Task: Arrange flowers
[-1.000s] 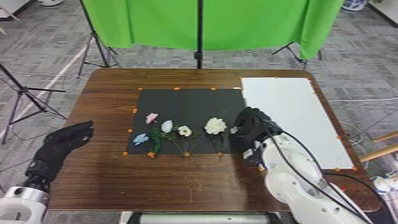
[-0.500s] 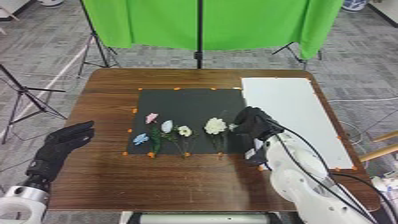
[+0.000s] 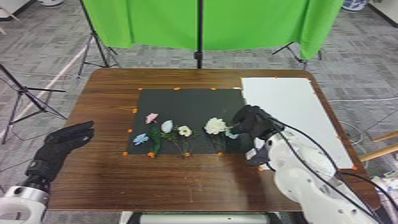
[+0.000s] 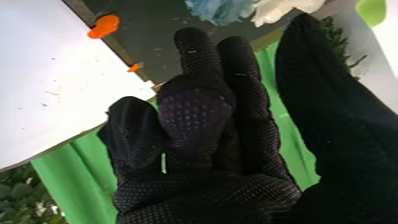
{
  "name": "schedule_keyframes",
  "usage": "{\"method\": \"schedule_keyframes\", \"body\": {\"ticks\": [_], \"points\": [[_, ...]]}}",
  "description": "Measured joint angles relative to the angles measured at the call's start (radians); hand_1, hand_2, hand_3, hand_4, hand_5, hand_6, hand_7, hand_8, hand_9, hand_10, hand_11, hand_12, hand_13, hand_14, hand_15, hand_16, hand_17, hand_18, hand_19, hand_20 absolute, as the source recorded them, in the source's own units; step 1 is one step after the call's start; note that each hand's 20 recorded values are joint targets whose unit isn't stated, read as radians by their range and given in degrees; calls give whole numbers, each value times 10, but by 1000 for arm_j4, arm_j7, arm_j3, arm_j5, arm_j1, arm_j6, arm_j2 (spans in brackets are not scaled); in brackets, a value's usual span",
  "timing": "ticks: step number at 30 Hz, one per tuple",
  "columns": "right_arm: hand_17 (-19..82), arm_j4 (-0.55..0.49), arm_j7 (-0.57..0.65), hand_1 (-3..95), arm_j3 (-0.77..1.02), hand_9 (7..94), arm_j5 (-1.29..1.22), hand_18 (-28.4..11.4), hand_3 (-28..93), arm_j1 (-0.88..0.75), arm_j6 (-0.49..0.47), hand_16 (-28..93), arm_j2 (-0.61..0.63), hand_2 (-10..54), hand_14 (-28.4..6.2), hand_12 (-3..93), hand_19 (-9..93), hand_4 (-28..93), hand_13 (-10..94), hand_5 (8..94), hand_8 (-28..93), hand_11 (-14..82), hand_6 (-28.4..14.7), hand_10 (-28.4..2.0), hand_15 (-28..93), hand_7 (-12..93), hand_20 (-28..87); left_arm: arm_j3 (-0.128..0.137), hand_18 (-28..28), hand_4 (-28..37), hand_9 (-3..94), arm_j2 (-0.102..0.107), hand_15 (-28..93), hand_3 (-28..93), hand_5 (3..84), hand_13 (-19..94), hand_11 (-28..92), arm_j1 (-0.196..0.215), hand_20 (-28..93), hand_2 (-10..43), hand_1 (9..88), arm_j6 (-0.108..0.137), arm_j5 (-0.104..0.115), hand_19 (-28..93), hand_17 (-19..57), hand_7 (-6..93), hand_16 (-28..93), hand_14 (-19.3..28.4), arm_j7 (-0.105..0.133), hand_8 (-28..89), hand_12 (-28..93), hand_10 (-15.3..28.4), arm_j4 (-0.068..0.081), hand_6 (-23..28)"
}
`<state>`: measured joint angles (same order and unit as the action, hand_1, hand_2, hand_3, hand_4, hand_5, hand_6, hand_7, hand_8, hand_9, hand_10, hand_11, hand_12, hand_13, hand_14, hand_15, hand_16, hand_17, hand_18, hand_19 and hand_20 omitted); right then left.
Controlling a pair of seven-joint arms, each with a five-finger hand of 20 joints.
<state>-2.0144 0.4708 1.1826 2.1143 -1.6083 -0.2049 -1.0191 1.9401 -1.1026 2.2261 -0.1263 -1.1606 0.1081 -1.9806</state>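
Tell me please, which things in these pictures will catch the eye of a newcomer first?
Probably the bright green cloth hanging behind the table, as the strongest colour. Next, the black mat, with small flowers on its near half, the large white flower standing out most. The right hand is at the mat's right edge, beside the white sheet.

You are looking at flowers lying over the dark mat (image 3: 182, 104), their stems pointing toward the near side. From the left, your blue bloom (image 3: 140, 139), pink bloom (image 3: 151, 118), pale blue bloom (image 3: 167, 126) and small white bloom (image 3: 185, 131) are fanning out. Your large cream bloom (image 3: 215, 126) is spreading farther right, with a light blue bloom (image 3: 232, 133) showing just right of it.
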Motion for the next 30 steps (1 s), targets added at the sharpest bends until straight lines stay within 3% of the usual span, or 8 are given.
{"method": "schedule_keyframes", "body": {"ticks": [5,9,12,15,20,24,27,30], "points": [[482,-12,-2,437,15,676,-10,-195,667,-9,-4,317,0,-95,-50,189,932,-196,790,618,-87,140,-23,-150,669,154,524,0,120,-98,410,0,132,651,454,331,172,0,198,-64,380,0,0,80,83,114,22,168,-1,-60,114,130,0,52],[409,-31,-12,377,51,666,-66,-213,665,-23,-4,300,3,-91,-99,196,861,-169,732,618,-85,139,-27,-166,620,156,510,-1,118,-99,412,0,134,652,456,336,173,0,198,-64,380,0,0,79,86,114,21,167,1,-60,114,131,0,52],[303,-47,-58,311,131,647,-224,-205,679,-48,1,253,3,-41,-148,198,697,-163,621,618,-89,143,-27,-168,508,170,488,-2,117,-98,417,0,136,653,460,341,175,0,199,-64,380,2,0,82,90,116,21,167,4,-60,115,132,0,52],[257,-49,-216,262,247,625,-427,-187,710,-98,45,256,4,-26,-151,192,530,-168,562,616,-99,130,-21,-162,326,185,453,-3,110,-98,423,1,137,653,463,347,178,-1,197,-64,380,5,-1,80,99,116,19,167,13,-62,114,134,-2,53],[205,-52,-524,179,360,521,-630,-166,742,-191,233,291,15,-10,-160,181,265,-167,446,538,-92,69,-12,-157,130,154,356,-11,102,-100,428,9,137,651,469,354,180,-8,192,-62,382,19,-1,68,108,118,13,165,37,-63,112,135,-7,54],[150,-53,-643,92,407,398,-810,-164,747,-249,227,252,-4,7,-163,160,140,-167,307,418,-80,38,-5,-156,64,100,292,-21,101,-101,432,9,140,650,470,356,181,-20,194,-61,382,25,-1,66,108,116,11,166,49,-64,110,137,-9,55],[112,-50,-666,50,436,355,-982,-159,753,-294,161,222,-51,13,-153,142,100,-176,254,360,-80,26,4,-151,32,83,260,-54,105,-102,434,6,141,650,470,356,182,-50,194,-60,381,25,-2,63,102,117,10,167,53,-63,109,138,5,55],[94,-45,-681,26,441,347,-1129,-155,760,-348,159,206,-108,14,-149,134,98,-181,232,343,-80,24,6,-149,19,79,246,-105,105,-103,436,-4,141,649,470,356,182,-109,192,-58,380,21,-12,61,99,117,9,168,54,-63,109,139,36,55]]}}
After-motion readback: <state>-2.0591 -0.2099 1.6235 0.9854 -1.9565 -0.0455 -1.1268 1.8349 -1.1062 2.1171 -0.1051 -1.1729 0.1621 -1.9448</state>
